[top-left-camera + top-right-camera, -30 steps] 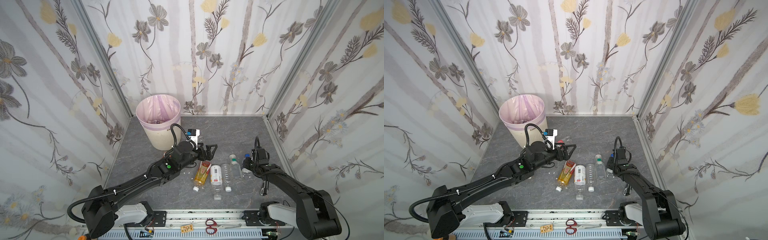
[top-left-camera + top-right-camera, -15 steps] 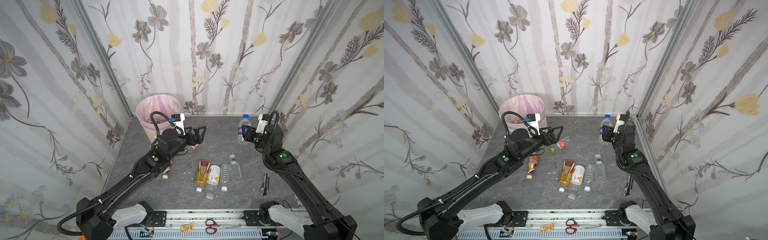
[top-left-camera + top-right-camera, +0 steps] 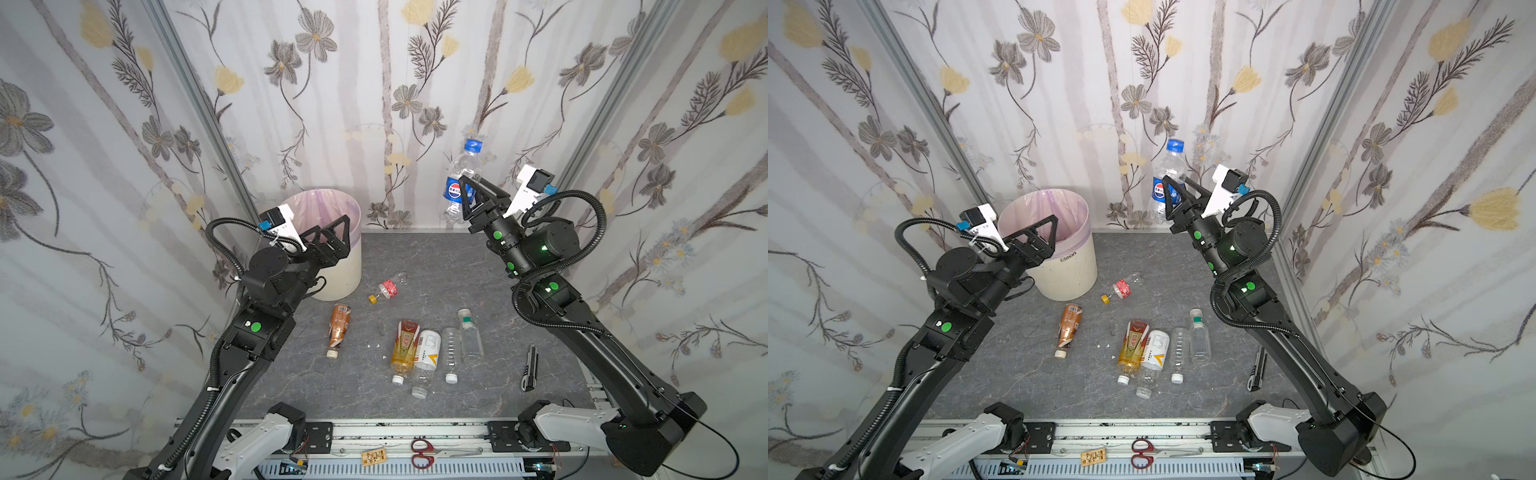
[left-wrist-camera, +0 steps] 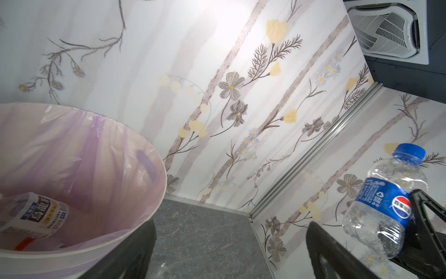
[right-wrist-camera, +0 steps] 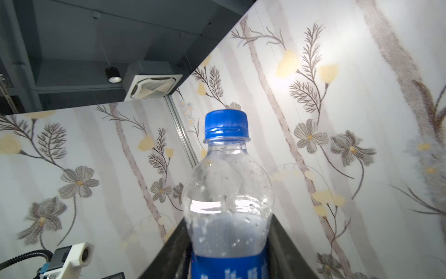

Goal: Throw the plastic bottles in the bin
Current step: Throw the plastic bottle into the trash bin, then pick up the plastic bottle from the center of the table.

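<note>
Floral walls (image 3: 374, 62), right fingers (image 5: 287, 253) gripping bottle (image 5: 228, 188)

Eight visible bottles (image 3: 462, 174), one bin (image 3: 338, 280), knife (image 3: 530, 368), scissors (image 3: 422, 453)

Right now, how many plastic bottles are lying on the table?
6: red-labelled bottle beside the bin; brown bottle nearby; amber bottle, white-yellow bottle, ribbed clear bottle and green-banded bottle side by side mid-table. Others may be hidden.
</note>
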